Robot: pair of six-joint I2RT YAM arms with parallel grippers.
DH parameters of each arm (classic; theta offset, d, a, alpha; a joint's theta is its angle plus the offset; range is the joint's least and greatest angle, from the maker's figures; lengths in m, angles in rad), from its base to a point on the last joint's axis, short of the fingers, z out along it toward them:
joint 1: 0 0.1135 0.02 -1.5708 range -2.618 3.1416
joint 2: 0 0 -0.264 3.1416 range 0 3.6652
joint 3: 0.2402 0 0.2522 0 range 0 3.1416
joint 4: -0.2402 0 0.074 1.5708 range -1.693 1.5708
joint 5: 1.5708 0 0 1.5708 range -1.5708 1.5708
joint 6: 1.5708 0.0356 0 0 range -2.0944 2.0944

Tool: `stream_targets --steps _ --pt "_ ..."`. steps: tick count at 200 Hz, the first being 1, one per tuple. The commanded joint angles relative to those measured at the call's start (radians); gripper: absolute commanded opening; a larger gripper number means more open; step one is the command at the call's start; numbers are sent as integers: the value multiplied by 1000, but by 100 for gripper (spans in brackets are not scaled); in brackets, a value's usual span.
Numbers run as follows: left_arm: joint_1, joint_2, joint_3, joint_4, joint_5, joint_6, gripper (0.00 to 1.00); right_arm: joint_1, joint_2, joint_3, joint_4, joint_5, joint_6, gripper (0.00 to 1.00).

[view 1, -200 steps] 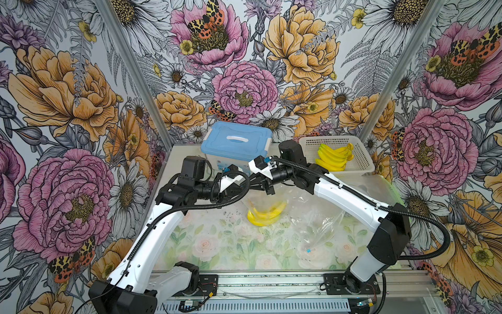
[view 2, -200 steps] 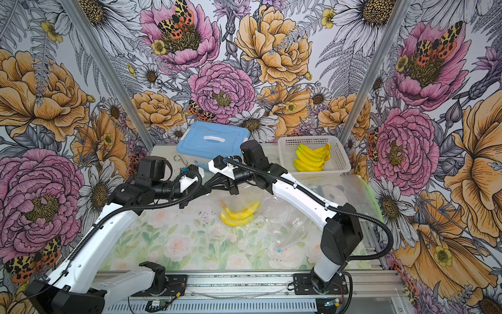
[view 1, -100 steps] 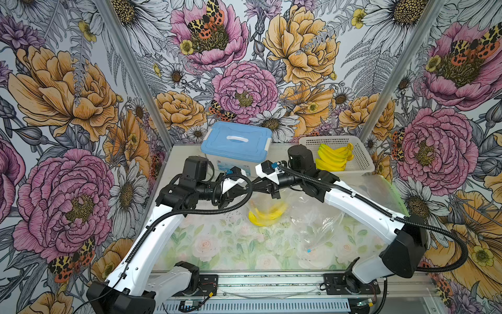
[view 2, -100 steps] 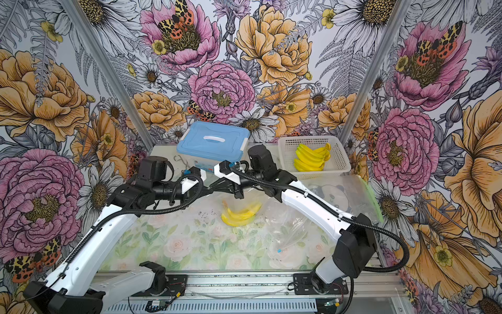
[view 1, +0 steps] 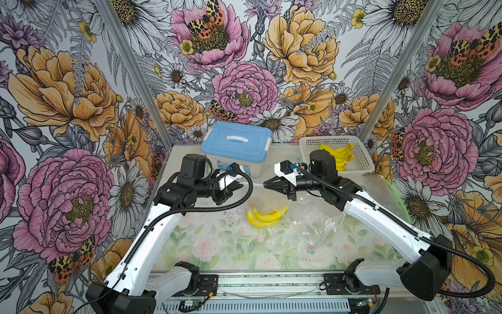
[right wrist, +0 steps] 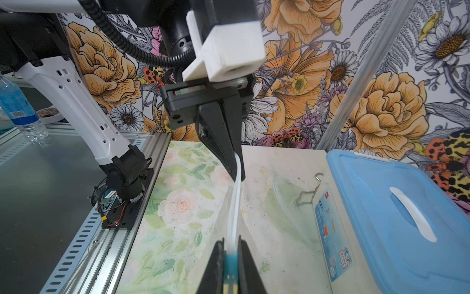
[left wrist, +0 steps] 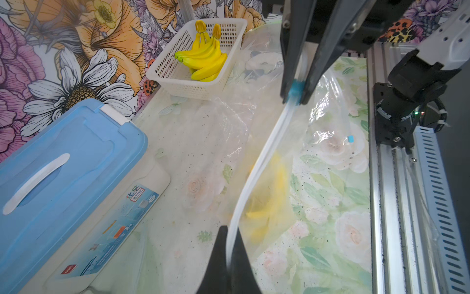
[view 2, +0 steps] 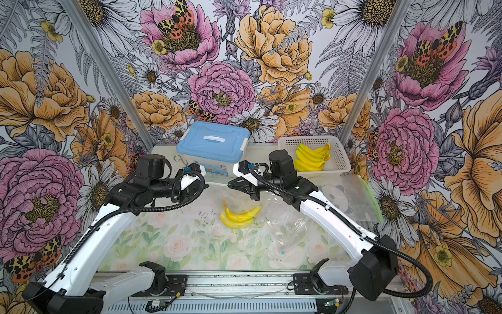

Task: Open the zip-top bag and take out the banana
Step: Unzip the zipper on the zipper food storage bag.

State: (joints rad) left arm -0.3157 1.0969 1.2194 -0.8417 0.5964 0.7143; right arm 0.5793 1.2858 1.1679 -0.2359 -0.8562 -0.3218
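Left claw: left gripper (view 1: pixel 240 187), left of centre in both top views, pressed shut on one end of the white zip strip (right wrist: pixel 235 203).
Right claw: right gripper (view 1: pixel 265 185) pinching the small blue slider (left wrist: pixel 295 89) on that strip.
Bag: clear plastic zip-top bag (view 1: pixel 269 199) hangs between both claws, mid-frame.
Banana: yellow banana bunch (view 1: pixel 267 216) low inside the bag.
Behind: blue-lidded plastic box (view 1: pixel 236 138); white mesh basket (view 1: pixel 361 160), upper right.

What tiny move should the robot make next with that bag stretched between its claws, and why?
Probably the right gripper should draw the blue slider it pinches farther away from the left gripper, which clamps the zip strip. The banana is inside the bag, so its mouth likely needs sealing shut.
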Motion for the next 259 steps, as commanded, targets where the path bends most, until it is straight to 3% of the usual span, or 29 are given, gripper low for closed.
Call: stream_targets --steps 1,49,86,124,175,203,213,241,259 --pt "27 -9 26 -16 -197 -20 0 -20 -74 -34 -23 18 33 13" --pt "51 3 51 19 -400 -89 0 -59 -218 -149 -41 67 76 13" --pt "59 25 71 30 -432 -124 0 -89 -324 -216 -72 95 99 13" --pt "46 39 84 48 -335 -92 0 -77 -339 -235 -74 48 136 13" --pt "-8 53 68 62 -173 81 0 108 -346 -255 -75 108 186 12" --pt "-12 49 56 61 -120 131 0 129 -371 -283 -74 151 198 13" --pt "-14 42 44 61 -115 140 0 129 -375 -281 -74 169 205 19" --pt "-19 27 23 61 -108 147 0 128 -373 -233 -73 217 257 48" --pt "-27 20 13 61 -111 152 0 126 -349 -182 -74 240 283 56"
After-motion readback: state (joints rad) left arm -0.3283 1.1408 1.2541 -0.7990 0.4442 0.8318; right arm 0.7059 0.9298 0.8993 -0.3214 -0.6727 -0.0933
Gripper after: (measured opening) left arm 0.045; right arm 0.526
